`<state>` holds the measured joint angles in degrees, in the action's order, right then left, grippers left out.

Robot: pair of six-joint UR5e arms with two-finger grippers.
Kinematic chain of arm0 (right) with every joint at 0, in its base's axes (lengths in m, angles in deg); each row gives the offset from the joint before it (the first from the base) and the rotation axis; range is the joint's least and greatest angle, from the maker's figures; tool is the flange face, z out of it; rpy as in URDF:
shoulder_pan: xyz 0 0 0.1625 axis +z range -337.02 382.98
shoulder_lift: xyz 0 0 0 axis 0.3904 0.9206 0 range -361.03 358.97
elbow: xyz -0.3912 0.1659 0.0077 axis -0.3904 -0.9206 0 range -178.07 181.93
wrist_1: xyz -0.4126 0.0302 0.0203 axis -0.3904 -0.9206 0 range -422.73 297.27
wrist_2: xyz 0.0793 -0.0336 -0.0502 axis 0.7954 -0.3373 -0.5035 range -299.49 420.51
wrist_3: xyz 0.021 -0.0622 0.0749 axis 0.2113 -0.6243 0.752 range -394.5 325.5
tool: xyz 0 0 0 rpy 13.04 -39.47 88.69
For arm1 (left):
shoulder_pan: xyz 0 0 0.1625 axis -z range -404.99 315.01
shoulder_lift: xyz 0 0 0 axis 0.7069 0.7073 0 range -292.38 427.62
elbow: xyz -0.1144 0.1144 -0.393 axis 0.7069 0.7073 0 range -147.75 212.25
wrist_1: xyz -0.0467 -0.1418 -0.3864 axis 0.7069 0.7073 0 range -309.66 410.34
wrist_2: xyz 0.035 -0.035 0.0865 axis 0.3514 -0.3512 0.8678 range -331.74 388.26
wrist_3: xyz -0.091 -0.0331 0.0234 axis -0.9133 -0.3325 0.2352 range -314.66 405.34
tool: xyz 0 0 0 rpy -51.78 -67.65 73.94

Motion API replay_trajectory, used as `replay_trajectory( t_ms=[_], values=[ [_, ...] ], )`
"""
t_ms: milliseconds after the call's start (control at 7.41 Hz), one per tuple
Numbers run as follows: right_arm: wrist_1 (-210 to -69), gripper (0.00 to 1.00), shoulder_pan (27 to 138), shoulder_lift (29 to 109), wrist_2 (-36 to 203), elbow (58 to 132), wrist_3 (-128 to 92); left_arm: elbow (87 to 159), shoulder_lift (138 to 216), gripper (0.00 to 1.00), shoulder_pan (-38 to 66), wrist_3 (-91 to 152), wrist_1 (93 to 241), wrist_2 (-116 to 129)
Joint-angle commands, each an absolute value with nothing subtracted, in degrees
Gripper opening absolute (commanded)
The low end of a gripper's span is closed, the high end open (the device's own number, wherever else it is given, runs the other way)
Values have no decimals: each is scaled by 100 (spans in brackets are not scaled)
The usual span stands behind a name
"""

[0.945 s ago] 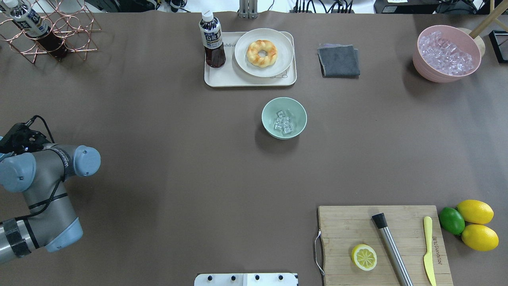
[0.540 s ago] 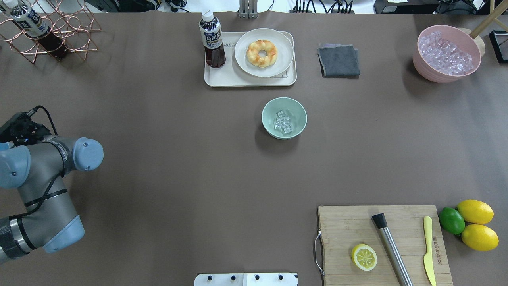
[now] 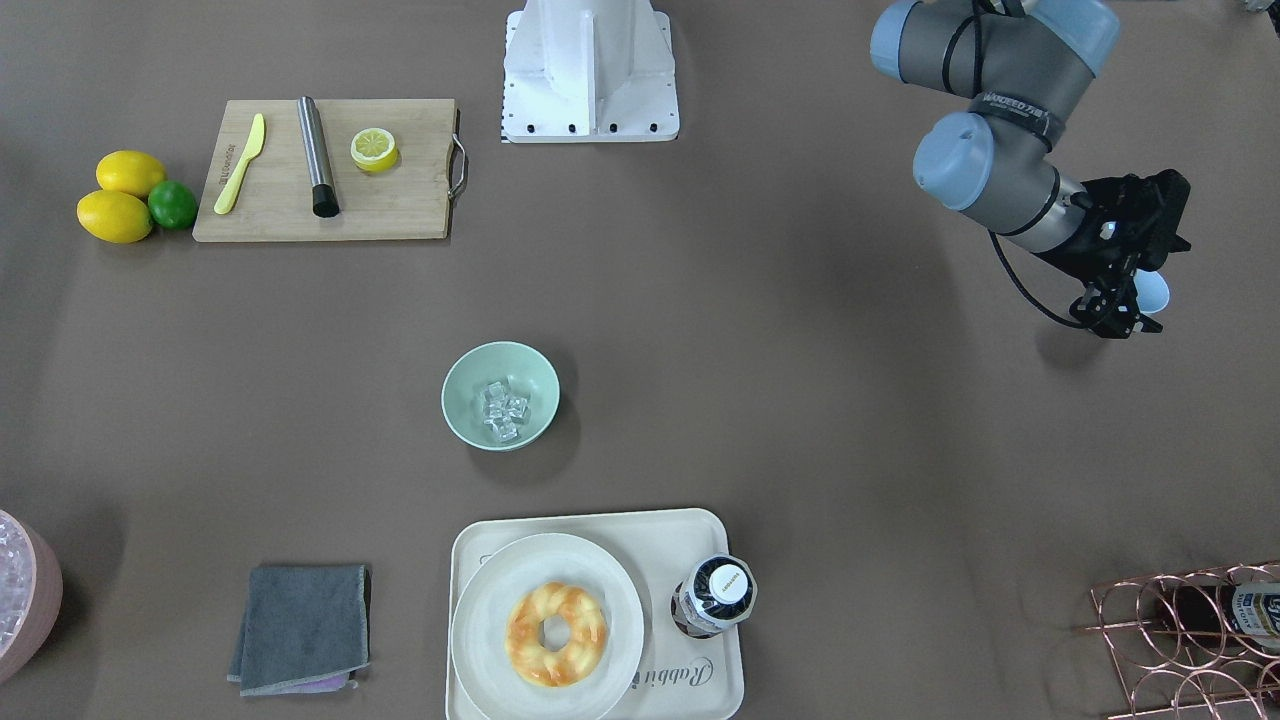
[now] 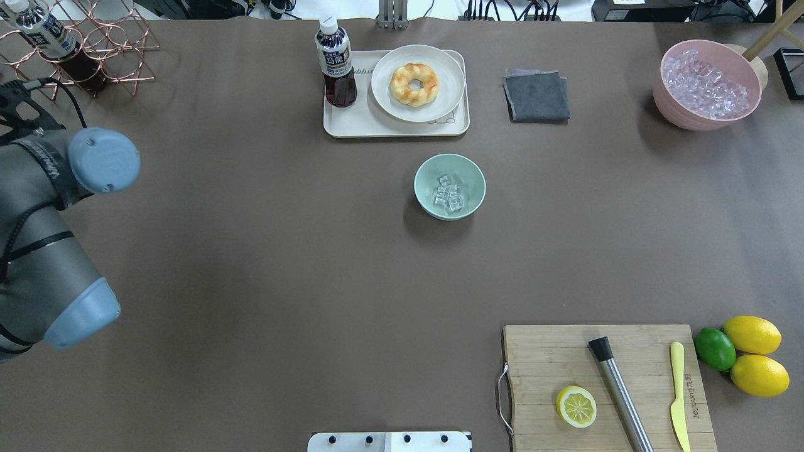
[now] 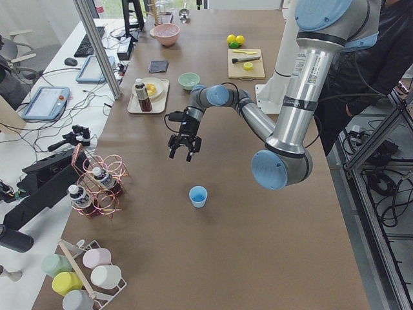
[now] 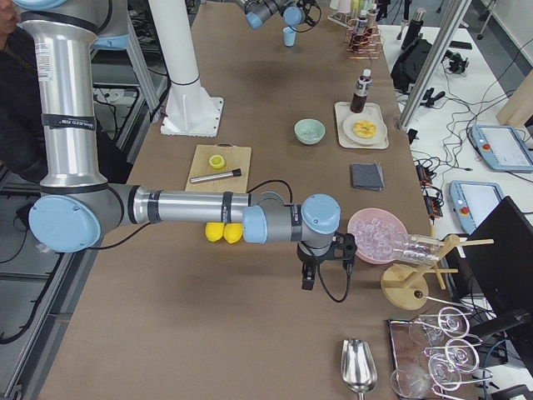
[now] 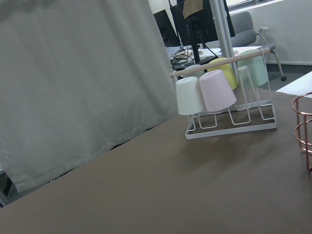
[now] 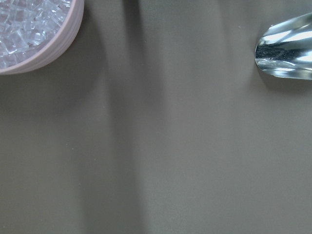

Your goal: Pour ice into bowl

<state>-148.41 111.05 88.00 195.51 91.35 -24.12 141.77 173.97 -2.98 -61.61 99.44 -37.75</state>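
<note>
The mint-green bowl (image 4: 472, 177) (image 3: 462, 383) stands at the table's middle, with a few clear cubes of ice (image 4: 448, 193) (image 3: 503, 408) lying in it. My left gripper (image 3: 1113, 320) (image 5: 182, 151) hangs above the table far to my left. Its fingers are open and hold nothing. A light blue cup (image 5: 198, 196) (image 3: 1156, 292) stands upright on the table beside and below that gripper, apart from it. My right gripper (image 6: 326, 277) shows clearly only in the exterior right view, near the pink bowl. It is open.
A pink bowl of ice (image 4: 710, 85) sits far right, a metal scoop (image 8: 287, 48) beyond it. Tray (image 4: 352, 125) with bottle and doughnut plate, grey cloth (image 4: 536, 94), cutting board (image 4: 546, 364), lemons (image 4: 754, 355), copper rack (image 4: 94, 50) and cup rack (image 7: 229, 97) ring the table.
My left arm has risen higher above the table and shifted a little sideways. The bowl and its ice have not moved.
</note>
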Motion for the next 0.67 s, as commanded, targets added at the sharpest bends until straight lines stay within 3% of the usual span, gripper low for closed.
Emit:
replay_trajectory(
  t_ms=[0, 540],
  values=[
    [-14851, 99, 11105, 8809, 19551, 9175, -2413, 14238, 16969, 97, 517, -3807, 12003, -4454],
    [-14842, 99, 11105, 8853, 19560, 9184, -2421, 14001, 16711, 97, 2501, -553, 13505, -7002]
  ],
)
